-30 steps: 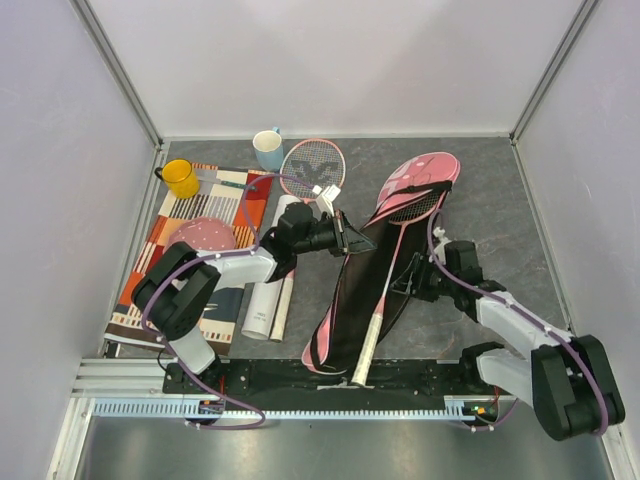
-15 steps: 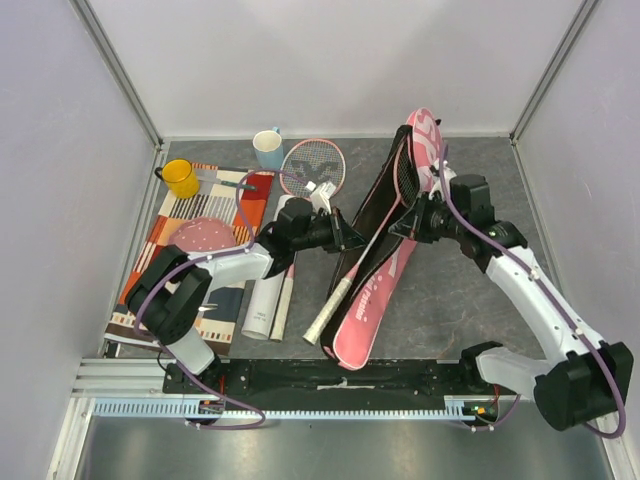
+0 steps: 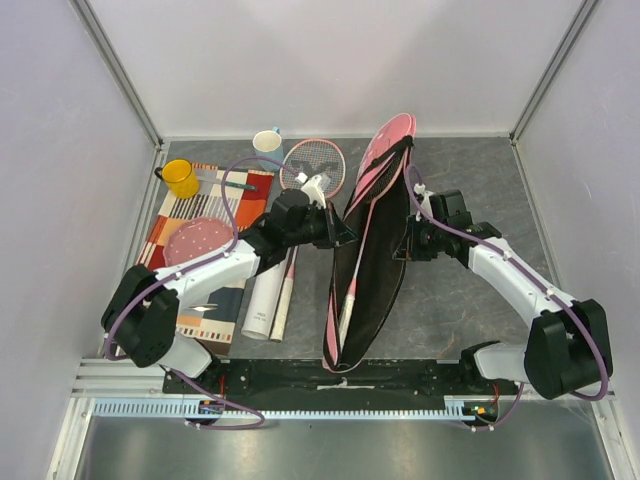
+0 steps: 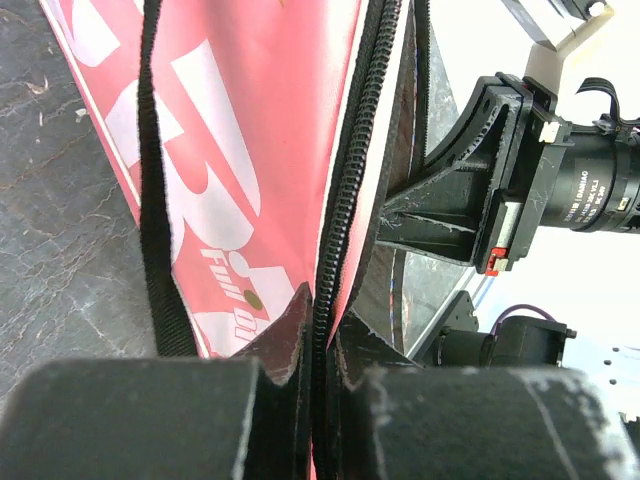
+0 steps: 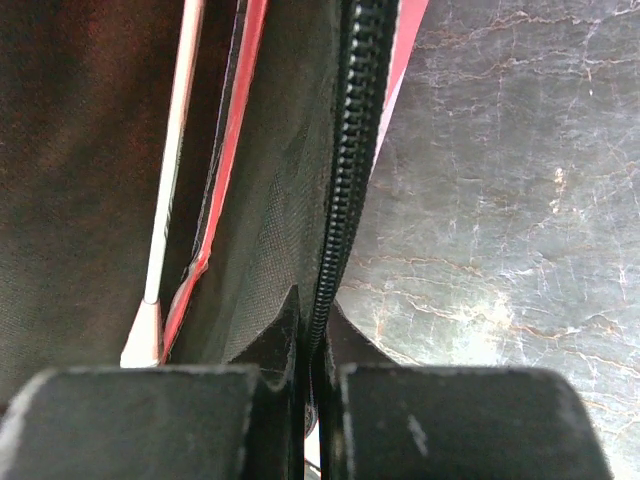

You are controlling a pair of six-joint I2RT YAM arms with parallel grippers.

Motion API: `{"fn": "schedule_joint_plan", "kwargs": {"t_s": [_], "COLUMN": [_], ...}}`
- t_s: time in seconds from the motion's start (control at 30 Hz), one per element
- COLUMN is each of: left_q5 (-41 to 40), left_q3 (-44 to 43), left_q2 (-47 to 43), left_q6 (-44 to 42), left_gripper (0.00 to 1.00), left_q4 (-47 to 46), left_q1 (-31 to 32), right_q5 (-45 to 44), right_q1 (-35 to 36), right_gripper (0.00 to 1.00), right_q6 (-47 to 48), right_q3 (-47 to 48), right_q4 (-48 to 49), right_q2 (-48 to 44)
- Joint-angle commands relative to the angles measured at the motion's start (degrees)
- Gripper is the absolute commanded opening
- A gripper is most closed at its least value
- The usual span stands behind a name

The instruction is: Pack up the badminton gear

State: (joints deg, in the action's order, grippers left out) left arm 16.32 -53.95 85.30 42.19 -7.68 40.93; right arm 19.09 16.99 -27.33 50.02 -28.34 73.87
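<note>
Our left end effector (image 4: pixel 322 318) is closed tight on the zipper edge of the pink racket bag (image 3: pixel 375 262), with the black zipper teeth running up from between its fingers. Printed white lettering on the bag's pink outer face fills the space to the left of that grip.

Our right end effector (image 5: pixel 312 318) is likewise clamped shut on the bag's opposite zipper edge. The dark lining falls away to the left of its fingers, and the grey surface (image 3: pixel 470 300) shows to the right of them.

From above, the bag hangs between the two end effectors with its mouth spread open. Its pink rounded end reaches past them toward the far wall, and its narrow end trails back toward the arm bases.

One racket (image 3: pixel 347 303) lies inside the bag, its white handle pointing toward the bases, below and between the two grips.

The second racket (image 3: pixel 313 160) lies on the surface just beyond the left end effector. Nothing sits on its strings.

The long white tube (image 3: pixel 260 305) lies behind and to the left of the left end effector, partly under that arm. Beside it are a striped mat (image 3: pixel 175 215), a yellow mug (image 3: pixel 181 178) and a blue mug (image 3: pixel 268 145).
</note>
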Motion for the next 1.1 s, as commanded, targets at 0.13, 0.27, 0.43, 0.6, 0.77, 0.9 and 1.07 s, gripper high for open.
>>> {"fn": "schedule_joint_plan", "kwargs": {"t_s": [0.13,0.27,0.43,0.6,0.77,0.9,1.07], "left_q5": [-1.72,-1.92,1.17,3.81,8.89,11.19,5.78], "left_q3": [2.16,2.89,3.32,0.26,-7.65,-11.78,-17.31], "left_q2": [-3.11,-4.44,-0.84,3.29,6.64,3.66,-6.25], "left_q6": [-3.7,-3.96,-0.9,1.13,4.82,4.75,-0.7], "left_gripper": [0.02,0.02,0.02,0.02,0.02,0.02,0.02], "left_q4": [-1.8,-1.37,-4.35,-9.19,-9.81,-7.19,3.35], "left_q1": [0.56,0.21,-0.06,-0.41,-3.39,-4.71,-6.65], "right_q5": [-1.16,-0.2,-7.12,-13.47,-14.51,-18.73,-22.78], "right_q1": [-0.29,-0.29,0.05,1.64,1.64,1.55,-2.04], "right_gripper": [0.0,0.16,0.31,0.59,0.64,0.66,0.56], "right_q6": [2.28,2.2,1.66,2.37,-0.35,-1.49,-6.58], "right_q3": [4.03,4.56,8.07,12.2,12.3,12.03,11.07], "right_q4": [2.85,4.25,-0.2,-3.04,-4.01,-5.41,-5.94], "right_q2": [-0.92,0.57,1.2,-7.23,-14.95,-18.75,-20.25]}}
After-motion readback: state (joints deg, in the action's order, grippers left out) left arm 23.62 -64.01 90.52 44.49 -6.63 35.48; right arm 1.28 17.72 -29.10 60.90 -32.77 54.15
